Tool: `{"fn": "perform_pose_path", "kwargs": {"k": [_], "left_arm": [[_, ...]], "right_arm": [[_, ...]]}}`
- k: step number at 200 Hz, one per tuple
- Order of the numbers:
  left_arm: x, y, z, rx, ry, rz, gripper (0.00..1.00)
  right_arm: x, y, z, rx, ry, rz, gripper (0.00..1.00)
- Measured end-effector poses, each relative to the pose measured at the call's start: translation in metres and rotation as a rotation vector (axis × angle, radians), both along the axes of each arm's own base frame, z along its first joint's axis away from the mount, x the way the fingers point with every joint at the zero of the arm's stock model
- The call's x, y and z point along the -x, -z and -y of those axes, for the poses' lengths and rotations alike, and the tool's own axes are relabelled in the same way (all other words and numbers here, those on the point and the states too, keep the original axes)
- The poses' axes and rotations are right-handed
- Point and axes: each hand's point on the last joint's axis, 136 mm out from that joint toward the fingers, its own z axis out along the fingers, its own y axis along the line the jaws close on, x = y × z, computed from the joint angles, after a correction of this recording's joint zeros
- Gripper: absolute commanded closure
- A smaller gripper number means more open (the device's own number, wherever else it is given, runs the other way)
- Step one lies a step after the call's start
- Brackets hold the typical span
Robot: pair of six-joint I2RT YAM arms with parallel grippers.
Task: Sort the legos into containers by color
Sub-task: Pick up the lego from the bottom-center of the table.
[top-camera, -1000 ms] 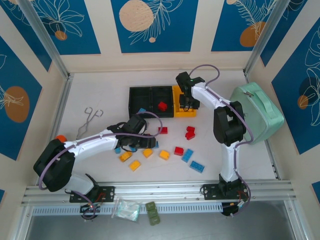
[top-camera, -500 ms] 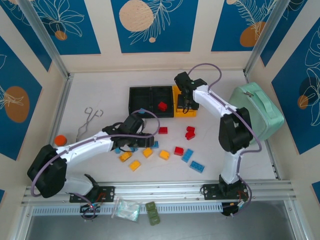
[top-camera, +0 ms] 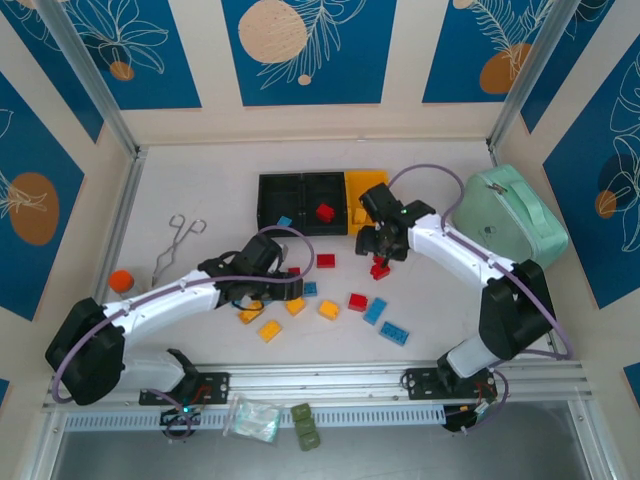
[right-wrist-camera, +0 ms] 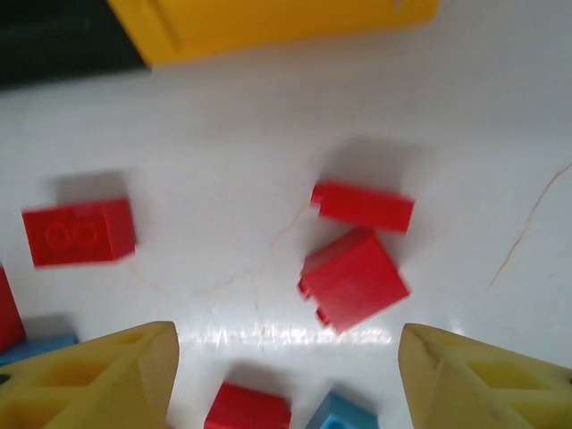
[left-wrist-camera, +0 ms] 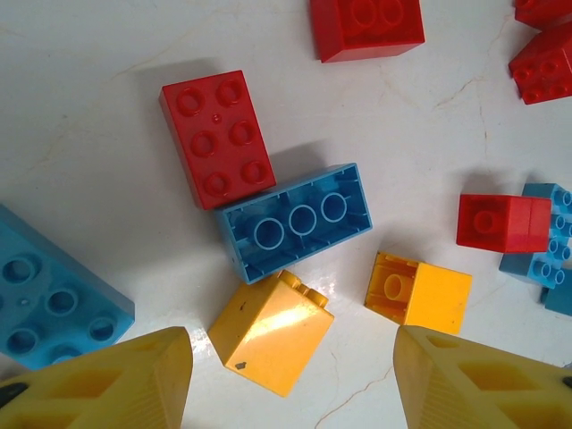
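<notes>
Left gripper (left-wrist-camera: 290, 380) is hanging spread and empty, straddling a yellow brick (left-wrist-camera: 271, 331) on the table. Right gripper (right-wrist-camera: 286, 357) is moving and opening above a tilted red brick (right-wrist-camera: 355, 277). You are, I judge, lining up two picks. Next move: lowering squarely, then clenching. Left is crowded, with an upturned blue brick (left-wrist-camera: 299, 219) pressing just beside the yellow one. Right is working with other loose bricks around it, a flat red piece (right-wrist-camera: 362, 206) alongside and the yellow bin (right-wrist-camera: 268, 22) lying just beyond.

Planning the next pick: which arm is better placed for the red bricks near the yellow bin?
Likely right: its open hand is over these red bricks; left hand is over yellow ones.
</notes>
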Motion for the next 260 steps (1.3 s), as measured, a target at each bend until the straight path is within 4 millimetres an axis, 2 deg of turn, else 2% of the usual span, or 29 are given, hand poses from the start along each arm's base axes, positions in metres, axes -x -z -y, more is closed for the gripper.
{"fn": "perform_pose_path", "kwargs": {"k": [47, 84, 127, 168, 214, 260], "left_arm": [[0.007, 0.001, -0.005, 0.006, 0.004, 0.004, 0.39], [0.013, 0.008, -0.008, -0.006, 0.009, -0.011, 0.39], [0.012, 0.008, -0.006, 0.003, 0.01, -0.005, 0.39], [0.014, 0.012, -0.007, 0.005, 0.005, -0.01, 0.39], [0.013, 0.013, -0.006, 0.013, -0.007, -0.013, 0.39], [0.014, 0.013, -0.006, 0.014, -0.01, -0.014, 0.39]], "right_arm": [[0.054, 0.028, -0.021, -0.056, -0.046, -0.109, 0.34], [0.077, 0.041, -0.037, -0.084, -0.046, -0.172, 0.35], [0.09, 0.063, -0.046, -0.049, -0.024, -0.244, 0.37], [0.096, 0.076, -0.047, -0.011, -0.011, -0.281, 0.44], [0.091, 0.078, -0.053, 0.004, -0.017, -0.282, 0.62], [0.086, 0.073, -0.059, 0.013, -0.034, -0.26, 0.66]]}}
